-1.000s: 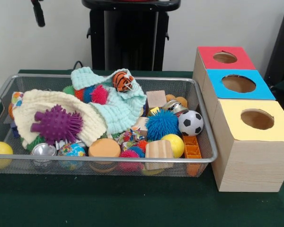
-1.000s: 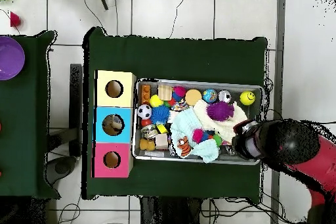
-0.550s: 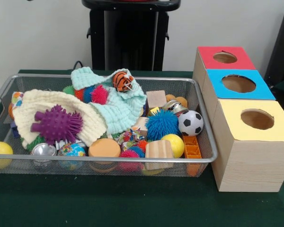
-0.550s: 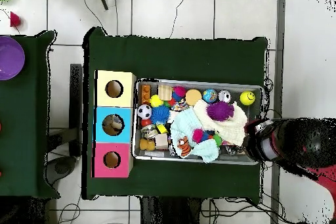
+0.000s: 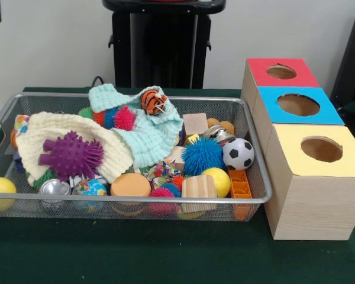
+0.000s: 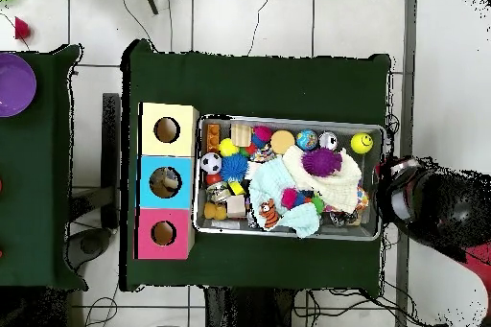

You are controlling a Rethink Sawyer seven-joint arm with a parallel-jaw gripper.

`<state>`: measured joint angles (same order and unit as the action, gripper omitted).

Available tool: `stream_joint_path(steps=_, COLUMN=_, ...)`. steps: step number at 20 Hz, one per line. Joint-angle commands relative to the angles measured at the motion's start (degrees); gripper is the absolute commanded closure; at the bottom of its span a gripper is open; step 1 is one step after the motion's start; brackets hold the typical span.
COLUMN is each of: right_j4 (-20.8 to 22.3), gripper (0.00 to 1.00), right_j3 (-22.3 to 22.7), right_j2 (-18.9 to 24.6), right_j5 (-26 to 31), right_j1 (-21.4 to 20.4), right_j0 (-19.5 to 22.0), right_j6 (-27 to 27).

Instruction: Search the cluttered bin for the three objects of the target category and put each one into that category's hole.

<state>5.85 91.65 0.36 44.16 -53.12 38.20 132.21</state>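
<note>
Wooden boxes (image 5: 310,148), three (one hole each); one wire bin (image 5: 130,204)

Even, soft indoor light; no hard shadows. Faint shade under the wire bin (image 5: 248,198) on the green counter (image 5: 165,254). Small glare on the silver ball (image 5: 54,188). Front view fairly crisp; overhead view softer, small things smeared.

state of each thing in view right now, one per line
wire bin: full of toys, two cloths on top
blue box: something inside its hole
yellow box: hole looks empty
red box: hole looks empty
end effector: just outside the bin's end, grip unclear
</note>
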Motion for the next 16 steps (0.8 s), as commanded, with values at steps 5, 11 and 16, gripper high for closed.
stream_joint_path(steps=5, right_j4=2.1, gripper=0.00, right_j3=10.3, right_j2=4.5, right_j5=-10.3, right_j1=3.9, right_j0=2.1, right_j6=-4.5)
stream_joint_path(steps=11, right_j4=-0.7, gripper=0.00, right_j3=12.1, right_j2=4.5, right_j5=-14.7, right_j1=6.6, right_j0=1.2, right_j6=1.7)
stream_joint_path(steps=16, right_j4=-2.5, gripper=0.00, right_j3=11.9, right_j2=3.9, right_j5=-15.1, right_j1=7.6, right_j0=-0.3, right_j6=4.9)
